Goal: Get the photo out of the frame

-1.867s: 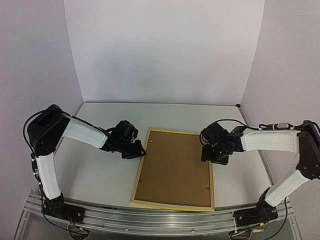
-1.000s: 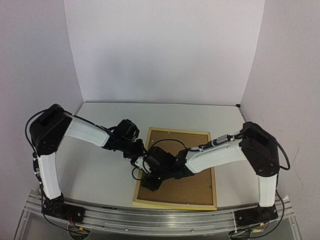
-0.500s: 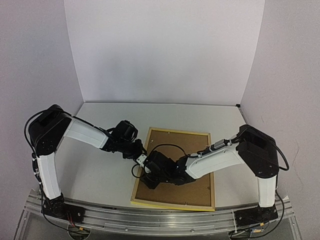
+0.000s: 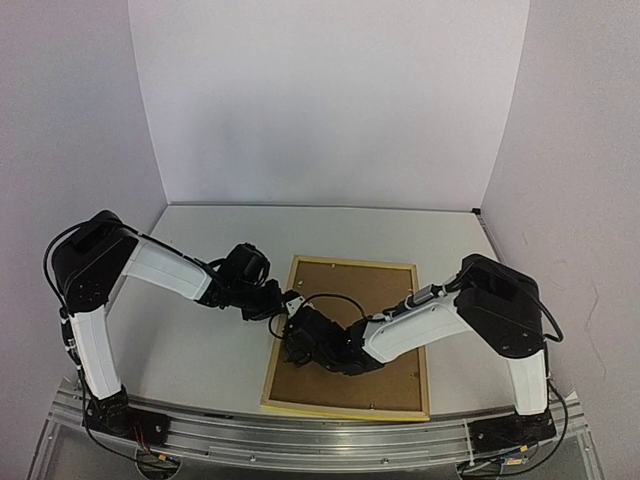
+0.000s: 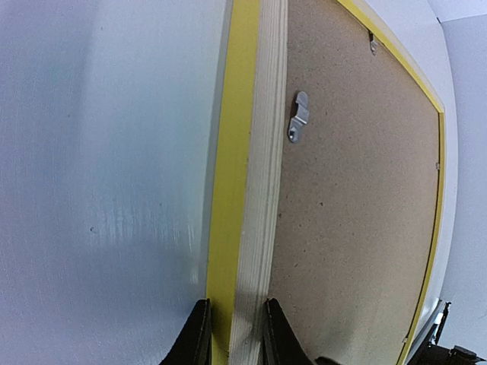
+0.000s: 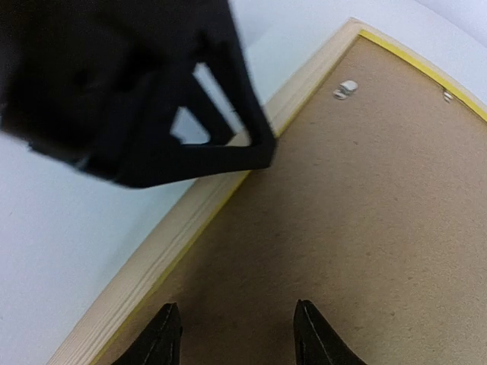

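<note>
Pinching left rail of frame (image 5: 259, 190) with left gripper (image 5: 232, 334): one finger (image 5: 199, 338) outside on the yellow edge, other inside by the pale wood, next to backing (image 5: 358, 228). Holding right gripper (image 6: 237, 338) spread over backing, just inside same rail; nothing between its fingers (image 6: 163, 338); contact with board not determinable.

Viewed from right wrist: left gripper as dark blurred shape on the rail, close ahead.

Viewed from above: both grippers very near each other at left rail, right arm (image 4: 420, 315) reaching across frame from the right.

Frame lying back up on table (image 4: 200, 350), between the arms, long sides running away from the bases. Brown backing filling the opening, with small metal clips (image 5: 298, 118) along inner edge.

Photo not visible in any view; position not determinable.
</note>
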### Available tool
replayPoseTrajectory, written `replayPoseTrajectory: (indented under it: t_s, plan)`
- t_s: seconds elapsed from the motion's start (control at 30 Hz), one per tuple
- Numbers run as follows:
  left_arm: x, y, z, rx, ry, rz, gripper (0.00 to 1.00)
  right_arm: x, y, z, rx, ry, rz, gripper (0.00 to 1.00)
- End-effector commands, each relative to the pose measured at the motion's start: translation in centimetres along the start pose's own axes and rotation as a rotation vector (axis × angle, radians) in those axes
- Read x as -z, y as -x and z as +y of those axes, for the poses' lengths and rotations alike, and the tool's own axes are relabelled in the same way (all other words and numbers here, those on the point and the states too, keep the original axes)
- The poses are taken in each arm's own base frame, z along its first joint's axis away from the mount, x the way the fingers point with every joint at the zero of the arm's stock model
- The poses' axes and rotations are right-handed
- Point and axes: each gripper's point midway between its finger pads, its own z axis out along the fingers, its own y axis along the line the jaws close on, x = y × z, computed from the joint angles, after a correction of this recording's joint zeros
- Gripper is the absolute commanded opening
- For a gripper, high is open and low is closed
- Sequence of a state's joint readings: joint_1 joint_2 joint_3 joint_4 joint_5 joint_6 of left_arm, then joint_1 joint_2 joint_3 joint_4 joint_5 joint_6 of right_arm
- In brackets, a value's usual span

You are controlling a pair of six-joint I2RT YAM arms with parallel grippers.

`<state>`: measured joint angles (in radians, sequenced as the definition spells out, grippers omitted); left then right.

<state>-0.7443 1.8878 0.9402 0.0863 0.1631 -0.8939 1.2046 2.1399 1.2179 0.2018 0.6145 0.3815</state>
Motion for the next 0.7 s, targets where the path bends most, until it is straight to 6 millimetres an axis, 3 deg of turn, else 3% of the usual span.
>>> replayPoseTrajectory:
  t_s: [0.0, 0.07, 0.17, 0.33, 0.47, 0.67]
  plan:
    - [0.4, -6.2, 5.0, 0.17, 0.164, 0.203, 0.0, -1.0, -1.8, -3.2, -0.059, -0.163, 0.033, 0.47]
    - [0.6, -6.1, 5.0, 0.169, 0.166, 0.197, 0.0, -0.9, -1.6, -2.9, -0.058, -0.15, 0.037, 0.48]
    - [0.8, -6.0, 5.4, 0.175, 0.185, 0.186, 0.0, 0.2, 0.3, -2.7, -0.073, -0.133, 0.018, 0.52]
    - [1.5, -6.0, 5.6, 0.188, 0.186, 0.165, 0.0, 3.5, 4.5, -5.1, -0.167, -0.089, -0.001, 0.58]
    - [2.1, -6.1, 6.2, 0.21, 0.204, 0.149, 0.0, 5.5, 4.6, -10.2, -0.302, -0.104, 0.082, 0.6]
    - [2.8, -5.9, 6.5, 0.24, 0.199, 0.11, 0.0, 8.0, 0.5, -18.4, -0.372, -0.249, 0.253, 0.63]
